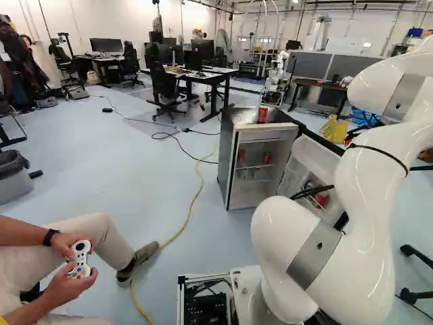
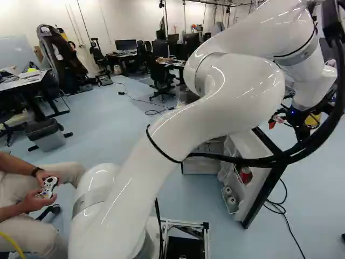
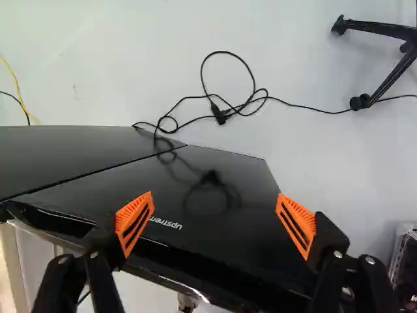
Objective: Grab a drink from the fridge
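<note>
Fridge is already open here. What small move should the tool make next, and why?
Probably ease the tool past the edge of the fridge door, toward the door's inner side. It is open and empty, facing the door's dark outer face, while a red can sits on the inner side.

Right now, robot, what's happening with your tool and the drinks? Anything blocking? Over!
Tool open, holding nothing. Red can inside open fridge door, not grabbed yet. Door looks in the way, standing between tool and can. Over.
</note>
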Robot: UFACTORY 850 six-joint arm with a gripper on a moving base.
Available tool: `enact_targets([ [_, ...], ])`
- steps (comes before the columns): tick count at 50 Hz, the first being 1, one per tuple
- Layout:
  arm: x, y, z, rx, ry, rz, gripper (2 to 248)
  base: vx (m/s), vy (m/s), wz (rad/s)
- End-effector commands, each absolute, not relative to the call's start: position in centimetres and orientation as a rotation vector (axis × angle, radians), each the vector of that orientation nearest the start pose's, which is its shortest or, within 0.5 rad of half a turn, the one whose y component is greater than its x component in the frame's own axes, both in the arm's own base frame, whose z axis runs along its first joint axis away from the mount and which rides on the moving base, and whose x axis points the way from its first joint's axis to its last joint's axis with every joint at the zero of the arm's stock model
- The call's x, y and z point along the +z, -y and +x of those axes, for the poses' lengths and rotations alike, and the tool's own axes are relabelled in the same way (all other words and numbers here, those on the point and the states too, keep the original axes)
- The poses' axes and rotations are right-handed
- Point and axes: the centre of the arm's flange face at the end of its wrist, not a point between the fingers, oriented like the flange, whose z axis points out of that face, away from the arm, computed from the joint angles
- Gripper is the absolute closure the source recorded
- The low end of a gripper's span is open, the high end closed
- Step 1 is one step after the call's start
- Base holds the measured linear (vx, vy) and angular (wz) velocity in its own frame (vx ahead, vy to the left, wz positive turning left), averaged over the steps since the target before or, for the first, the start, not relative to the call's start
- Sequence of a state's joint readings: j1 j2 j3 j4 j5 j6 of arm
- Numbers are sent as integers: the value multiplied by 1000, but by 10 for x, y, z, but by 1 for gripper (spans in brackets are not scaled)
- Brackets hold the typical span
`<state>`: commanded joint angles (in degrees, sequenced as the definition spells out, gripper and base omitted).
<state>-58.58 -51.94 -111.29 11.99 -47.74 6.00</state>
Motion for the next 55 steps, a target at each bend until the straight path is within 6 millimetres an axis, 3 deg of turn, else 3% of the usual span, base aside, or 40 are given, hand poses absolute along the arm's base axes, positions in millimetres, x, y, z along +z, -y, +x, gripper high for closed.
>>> enact_targets([
  [19,403,656,416,-360,-1792,-2469,3,0,0,0],
  [55,402,652,409,-354,-1801,-2464,3,0,0,0],
])
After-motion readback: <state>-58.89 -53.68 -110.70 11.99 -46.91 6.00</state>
